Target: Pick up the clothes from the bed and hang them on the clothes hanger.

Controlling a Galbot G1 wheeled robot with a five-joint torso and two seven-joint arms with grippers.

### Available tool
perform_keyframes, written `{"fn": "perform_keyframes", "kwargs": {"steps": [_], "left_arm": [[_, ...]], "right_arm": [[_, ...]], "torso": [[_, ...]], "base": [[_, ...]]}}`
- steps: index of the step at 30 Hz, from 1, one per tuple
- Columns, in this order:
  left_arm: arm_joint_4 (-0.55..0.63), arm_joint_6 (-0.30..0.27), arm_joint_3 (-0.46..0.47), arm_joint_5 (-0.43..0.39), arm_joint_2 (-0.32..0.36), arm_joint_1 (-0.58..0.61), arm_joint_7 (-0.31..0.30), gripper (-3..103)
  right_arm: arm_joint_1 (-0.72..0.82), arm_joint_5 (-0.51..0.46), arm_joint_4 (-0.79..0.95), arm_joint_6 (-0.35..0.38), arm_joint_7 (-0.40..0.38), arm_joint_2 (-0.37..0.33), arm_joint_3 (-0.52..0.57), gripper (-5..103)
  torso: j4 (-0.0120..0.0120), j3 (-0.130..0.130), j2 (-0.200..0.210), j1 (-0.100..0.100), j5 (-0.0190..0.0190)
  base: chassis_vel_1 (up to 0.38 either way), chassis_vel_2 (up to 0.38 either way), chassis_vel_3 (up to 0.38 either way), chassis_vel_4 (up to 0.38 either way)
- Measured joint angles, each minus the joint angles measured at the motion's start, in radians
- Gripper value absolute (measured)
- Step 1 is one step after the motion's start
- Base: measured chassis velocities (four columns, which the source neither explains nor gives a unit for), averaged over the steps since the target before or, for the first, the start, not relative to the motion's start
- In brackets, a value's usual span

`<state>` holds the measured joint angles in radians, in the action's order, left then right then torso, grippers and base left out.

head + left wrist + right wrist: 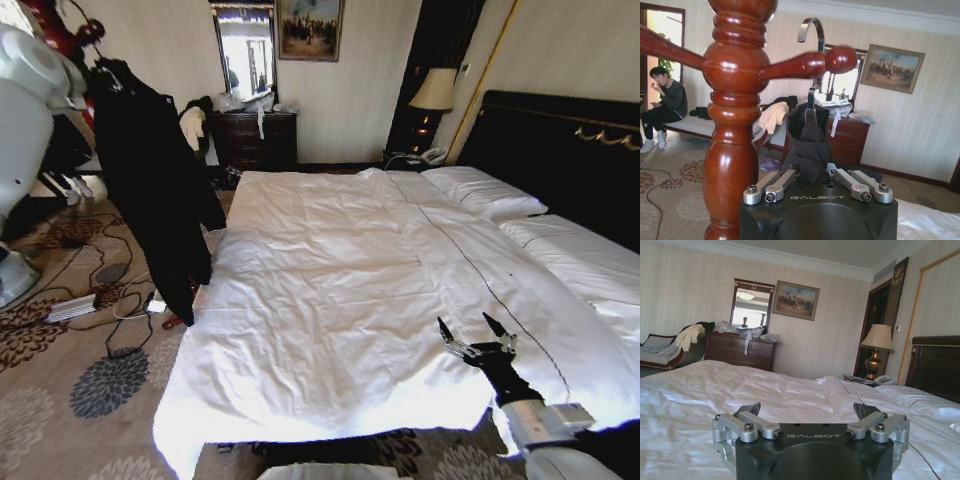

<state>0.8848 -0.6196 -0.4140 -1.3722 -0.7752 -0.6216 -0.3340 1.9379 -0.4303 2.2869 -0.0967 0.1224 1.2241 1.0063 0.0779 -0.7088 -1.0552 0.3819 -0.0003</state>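
Note:
The clothes (150,190), a black long-sleeved jacket, hang at the left of the head view beside the bed (330,300). They are on the clothes hanger, whose silver hook (812,30) rises next to a knobbed peg of the red-brown coat stand (732,125). My left gripper (812,172) is raised at the jacket's collar (807,140), with its links drawn in around the black cloth. My right gripper (478,335) hovers open just above the white sheet (715,390) on the bed's near side, with nothing between its fingers.
Cables and a power strip (70,308) lie on the patterned carpet under the hanging jacket. A dark dresser (255,140) with a mirror stands at the far wall. A lamp (432,95) stands by the black headboard (560,150).

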Motion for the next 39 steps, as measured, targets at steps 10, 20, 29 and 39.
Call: {"fn": "perform_keyframes", "kwargs": {"steps": [10, 20, 29, 39], "left_arm": [[-0.010, 0.000, -0.005, 0.012, -0.040, 0.000, 0.001, 18], [0.012, 0.000, 0.010, 0.009, -0.023, 0.016, -0.007, 18], [0.035, 0.000, 0.023, 0.008, -0.001, 0.041, -0.008, 18], [0.059, -0.002, 0.032, 0.010, 0.005, 0.060, -0.016, 18]], "right_arm": [[0.000, 0.000, 0.000, 0.000, 0.000, 0.000, 0.000, 100], [0.000, 0.000, 0.000, 0.000, 0.000, 0.000, 0.000, 100], [0.000, 0.000, 0.000, 0.000, 0.000, 0.000, 0.000, 100], [0.000, 0.000, 0.000, 0.000, 0.000, 0.000, 0.000, 100]], "torso": [[0.0002, 0.000, 0.000, 0.000, 0.0005], [0.0002, 0.000, 0.000, 0.000, 0.0003], [0.0000, 0.000, 0.000, 0.000, 0.0002], [0.0001, 0.000, 0.000, 0.000, 0.0002]], "base": [[0.000, 0.000, 0.000, 0.000], [0.000, 0.000, 0.000, 0.000], [0.000, 0.000, 0.000, 0.000], [0.000, 0.000, 0.000, 0.000]]}}
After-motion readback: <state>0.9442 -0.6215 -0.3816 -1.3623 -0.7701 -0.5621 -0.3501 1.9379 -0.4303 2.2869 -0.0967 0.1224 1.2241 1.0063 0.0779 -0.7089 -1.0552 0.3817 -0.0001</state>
